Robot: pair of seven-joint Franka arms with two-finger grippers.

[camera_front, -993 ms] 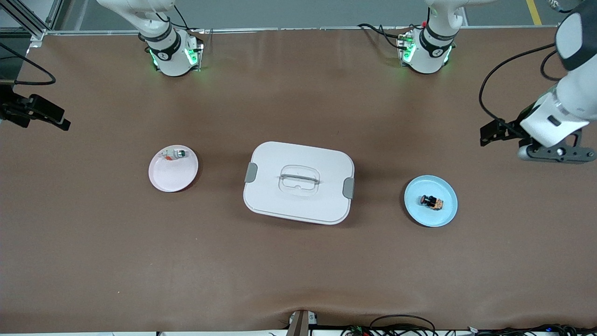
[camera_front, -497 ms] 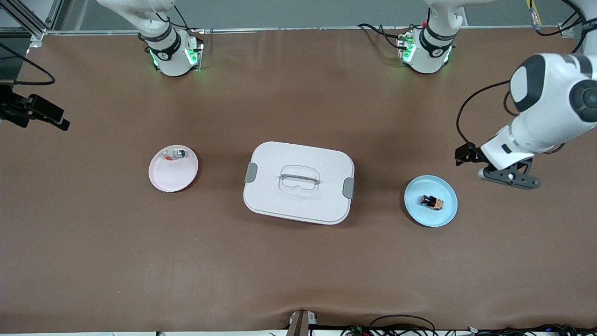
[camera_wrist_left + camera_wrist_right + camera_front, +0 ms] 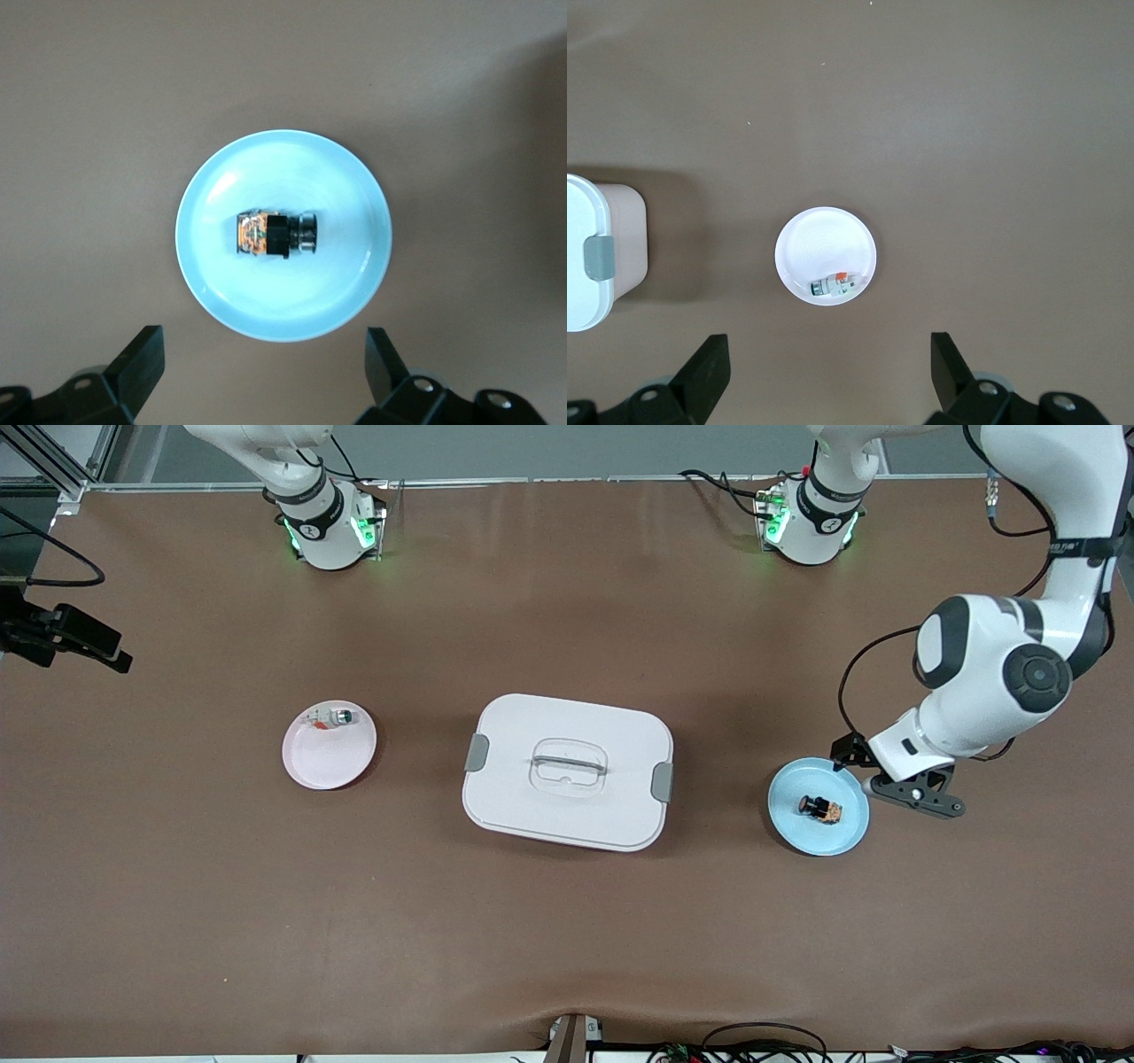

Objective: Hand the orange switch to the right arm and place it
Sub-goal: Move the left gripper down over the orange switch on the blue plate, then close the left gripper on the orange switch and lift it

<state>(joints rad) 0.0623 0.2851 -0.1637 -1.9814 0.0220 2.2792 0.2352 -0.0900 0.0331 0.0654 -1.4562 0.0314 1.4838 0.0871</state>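
The orange switch (image 3: 821,808) lies on its side on a light blue plate (image 3: 819,841) toward the left arm's end of the table. In the left wrist view the switch (image 3: 275,234) shows its orange body and black barrel in the middle of the plate (image 3: 283,301). My left gripper (image 3: 917,797) hangs open and empty just beside the plate's rim, over bare table; its fingertips (image 3: 263,363) stand wide apart. My right gripper (image 3: 830,381) waits open and empty, high over the table near a pink plate.
A white lidded box (image 3: 567,771) with grey latches stands mid-table between the plates, and its edge shows in the right wrist view (image 3: 585,257). The pink plate (image 3: 323,762) holds a white-and-clear switch (image 3: 335,717); both also show in the right wrist view (image 3: 824,243), (image 3: 833,285).
My left arm has swung in from the table's edge and come down beside the blue plate. The switch, the plates and the box have not moved.
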